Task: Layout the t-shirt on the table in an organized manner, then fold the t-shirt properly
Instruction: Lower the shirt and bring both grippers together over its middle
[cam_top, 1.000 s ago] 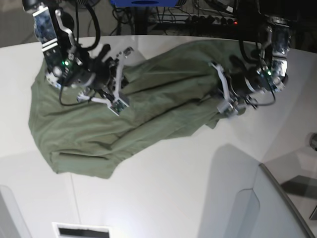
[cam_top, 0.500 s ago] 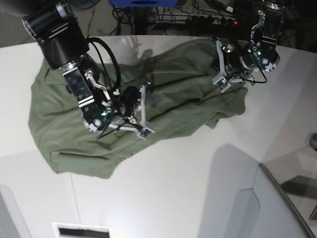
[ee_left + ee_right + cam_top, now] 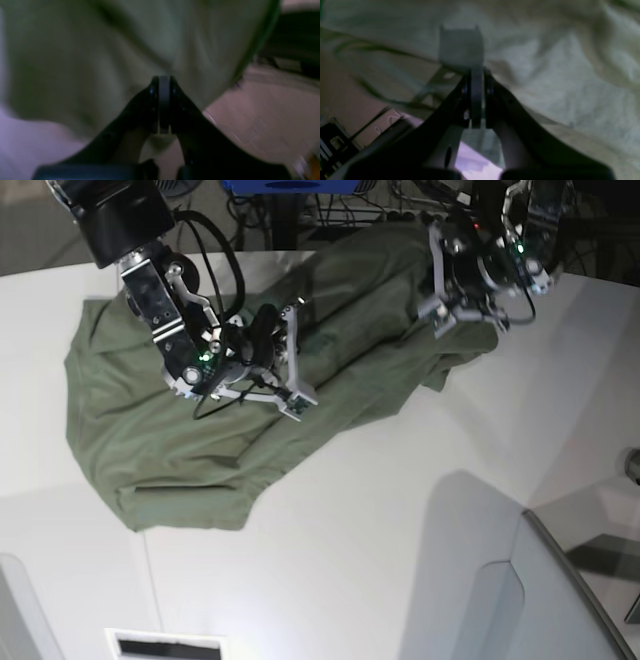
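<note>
Pressed together, the left gripper (image 3: 161,82) pinches a fold of the shirt (image 3: 100,55) in the left wrist view. Right wrist view: right gripper (image 3: 477,75) jaws likewise clamp shirt cloth. Base view: the shirt lies rumpled across the far left of the table (image 3: 400,520), both arms over it.

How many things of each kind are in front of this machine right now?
Olive-green t-shirt: 1
White table: 1
Robot grippers, left gripper and right gripper: 2
Grey angled panel: 1
Total: 5
</note>
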